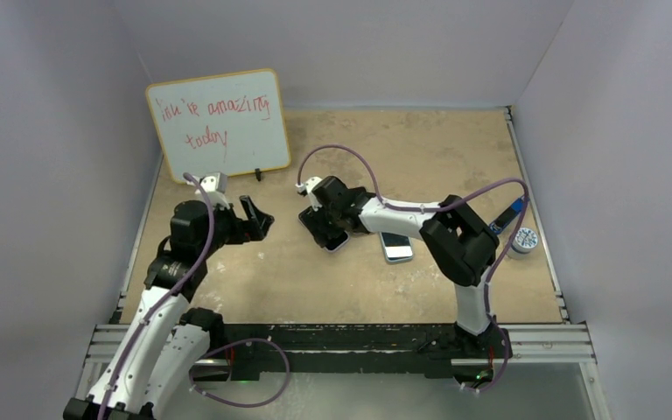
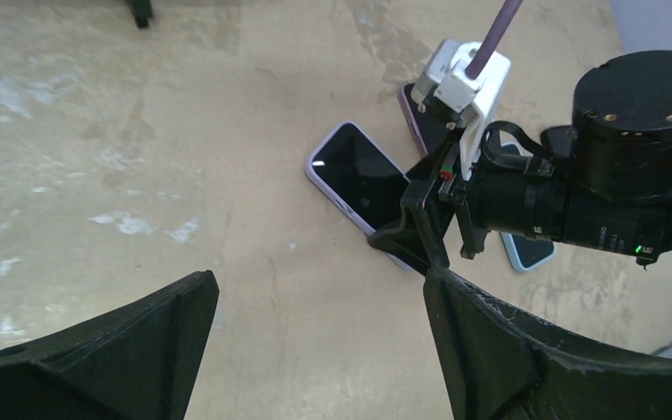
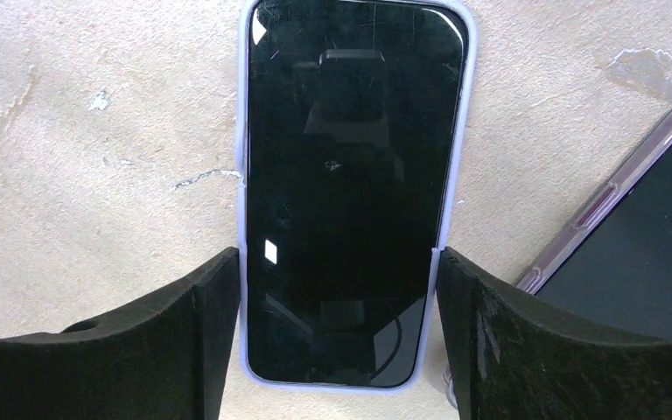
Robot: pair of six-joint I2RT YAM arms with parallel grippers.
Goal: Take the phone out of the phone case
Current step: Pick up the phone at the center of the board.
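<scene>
The phone [image 3: 350, 175], black screen up, lies flat on the tan table in a lavender phone case [image 3: 243, 131]. My right gripper [image 3: 337, 262] straddles its lower end, one finger pressed against each long side of the case. From the left wrist view the same phone [image 2: 359, 179] shows with the right gripper [image 2: 407, 232] over its near end. In the top view the phone [image 1: 337, 241] sits mid-table under the right gripper [image 1: 324, 223]. My left gripper [image 2: 319, 280] hangs open above bare table to the left, nothing between its fingers; it is also in the top view [image 1: 258, 219].
A second phone in a clear purple case [image 3: 639, 254] lies just right of the held one. A third phone with a pale blue rim [image 1: 395, 247] lies beside it. A whiteboard [image 1: 219, 122] stands at the back left. A small round object [image 1: 523, 238] sits at the right edge.
</scene>
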